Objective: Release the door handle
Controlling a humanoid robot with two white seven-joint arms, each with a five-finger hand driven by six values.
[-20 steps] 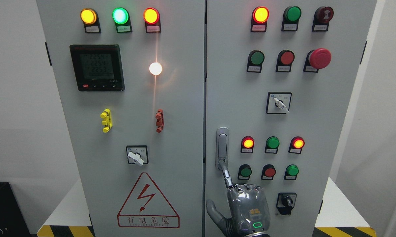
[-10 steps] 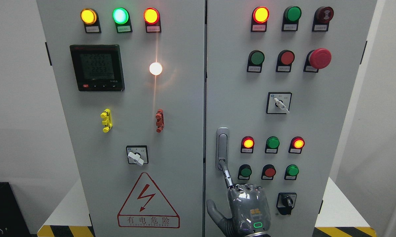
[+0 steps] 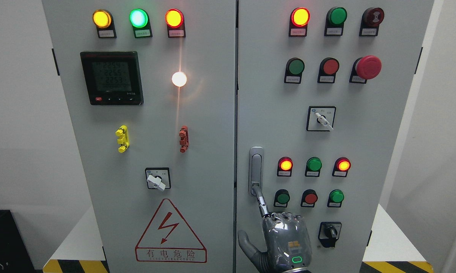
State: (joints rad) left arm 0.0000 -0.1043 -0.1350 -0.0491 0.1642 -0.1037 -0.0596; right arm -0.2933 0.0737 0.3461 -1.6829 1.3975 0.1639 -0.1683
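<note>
Low on the right door (image 3: 383, 151) of the pale grey metal control cabinet (image 3: 209, 113), close to the seam between the two doors: slim silver upright door handle (image 3: 256, 167), lying flat in its recess. Below it, rising from the bottom edge right of the middle: the grey metallic right hand (image 3: 286, 240), back turned to the camera. Points with one long index finger (image 3: 262, 204), tilted up and to the left, tip touching the handle's lower end. Keeps the other fingers curled at the knuckles and the thumb (image 3: 247, 244) out to the left, apart from the handle. Grips nothing. Just right of the fingertip: round green push button (image 3: 283, 198), then a round red push button (image 3: 310, 197). Right of the hand: black rotary switch (image 3: 329, 233). On the left door, level with the hand: red triangular lightning warning sign (image 3: 170, 231).
</note>
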